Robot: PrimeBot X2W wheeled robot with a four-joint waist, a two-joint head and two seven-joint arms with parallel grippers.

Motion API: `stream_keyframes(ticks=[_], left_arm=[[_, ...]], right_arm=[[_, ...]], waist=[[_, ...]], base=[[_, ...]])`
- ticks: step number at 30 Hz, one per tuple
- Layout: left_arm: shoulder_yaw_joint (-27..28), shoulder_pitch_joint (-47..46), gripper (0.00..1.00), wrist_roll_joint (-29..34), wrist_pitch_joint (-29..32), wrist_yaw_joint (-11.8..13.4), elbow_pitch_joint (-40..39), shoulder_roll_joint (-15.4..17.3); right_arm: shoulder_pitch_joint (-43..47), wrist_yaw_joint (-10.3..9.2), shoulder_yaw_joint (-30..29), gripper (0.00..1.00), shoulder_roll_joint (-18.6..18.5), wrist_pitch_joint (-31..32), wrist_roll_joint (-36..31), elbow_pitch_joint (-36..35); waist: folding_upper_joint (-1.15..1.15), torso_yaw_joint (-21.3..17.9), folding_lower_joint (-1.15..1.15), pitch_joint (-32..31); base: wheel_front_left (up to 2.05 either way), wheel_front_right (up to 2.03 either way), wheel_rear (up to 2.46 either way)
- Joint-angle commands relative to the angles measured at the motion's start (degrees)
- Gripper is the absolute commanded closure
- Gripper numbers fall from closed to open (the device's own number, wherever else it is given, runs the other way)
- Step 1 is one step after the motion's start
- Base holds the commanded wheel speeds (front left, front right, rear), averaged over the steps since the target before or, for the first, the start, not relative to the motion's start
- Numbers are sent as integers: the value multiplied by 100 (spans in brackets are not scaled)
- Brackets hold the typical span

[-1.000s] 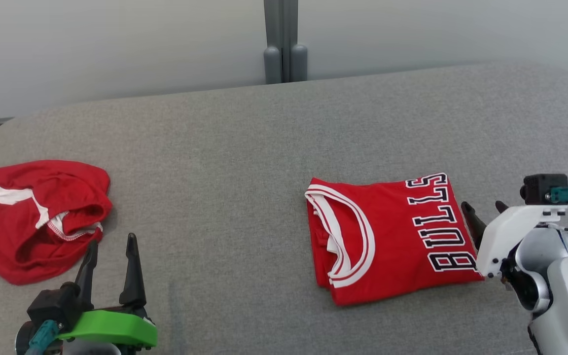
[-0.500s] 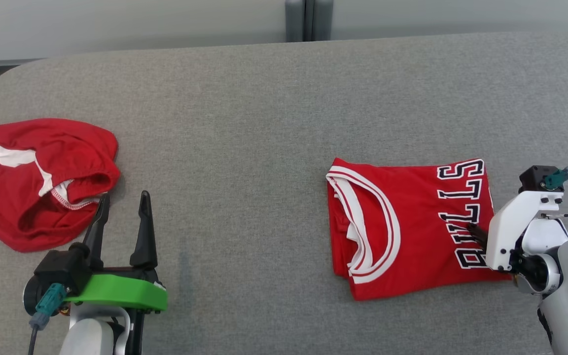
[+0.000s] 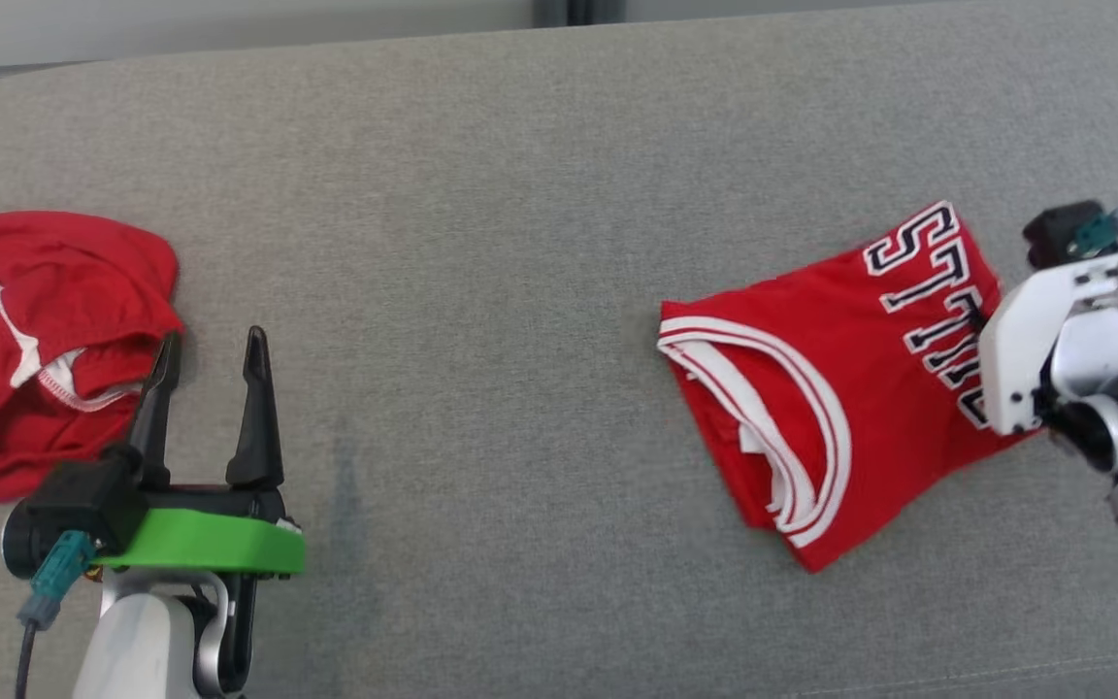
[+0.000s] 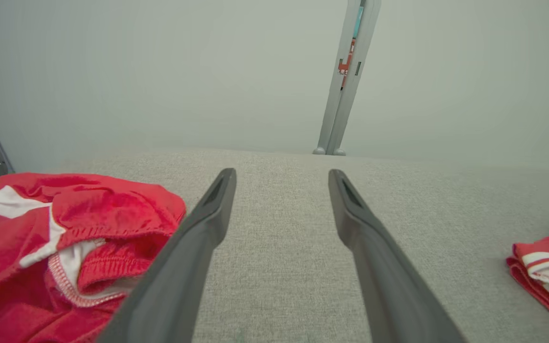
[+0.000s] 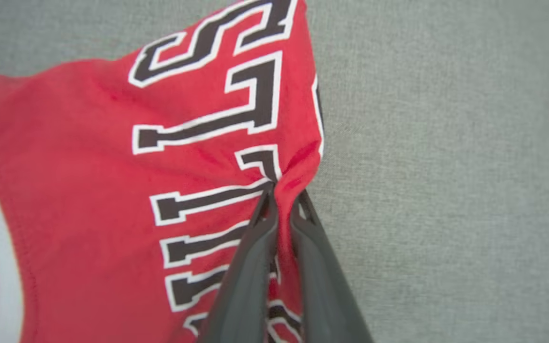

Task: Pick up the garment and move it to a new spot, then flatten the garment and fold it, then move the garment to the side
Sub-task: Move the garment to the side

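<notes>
Right gripper (image 5: pixel 284 195): closed on the folded red jersey (image 3: pixel 811 359). Its two fingers pinch a bunched ridge of cloth at the lettered edge, among the black-and-white letters. The fabric puckers toward the pinch point.

Jersey position, head view: 3 o'clock on the grey cloth-covered tabletop (image 3: pixel 520 194). It lies skewed, with the lettered end toward 1 o'clock, the white-trimmed neckline toward 8 o'clock and the lowest corner at 6 o'clock.

Left gripper (image 3: pixel 212 340): open, fingers spread, tips pointing to 12 o'clock, at 8 o'clock on the tabletop. Bare grey cloth shows between the fingers.

A crumpled red garment with white trim (image 3: pixel 35 320) lies at 9 o'clock, just beside the left gripper's outer finger. I cannot tell whether they touch.
</notes>
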Motion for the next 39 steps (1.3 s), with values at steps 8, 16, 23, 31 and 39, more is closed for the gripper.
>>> stream_keyframes(ticks=[8, 16, 23, 31, 39], left_arm=[[-87, -379, 0, 187, 2, -11, -371, 177], [-292, -618, 0, 287, 2, -11, -579, 439], [-419, -781, 0, 262, 2, -11, -684, 708], [-468, -853, 0, 271, 2, -11, -714, 880], [-503, -736, 0, 258, 2, -4, -638, 804]], right_arm=[[-947, -11, -57, 100, -872, -525, -91, 281], [-1454, -12, -118, 100, -1287, -1384, -385, 819], [-1693, -12, -521, 100, -1471, -2292, -927, 1455], [-1859, -12, -1181, 100, -1466, -2895, -1417, 1959], [-1701, -12, -1630, 0, -1185, -3301, -1834, 2121]], waist=[[0, -1011, 0, 763], [0, -1371, 0, 1238], [0, -1344, 0, 1634], [0, -1120, 0, 1883], [0, -941, 0, 1602]], base=[[0, 0, 0], [0, 0, 0], [0, 0, 0], [0, 0, 0], [0, 0, 0]])
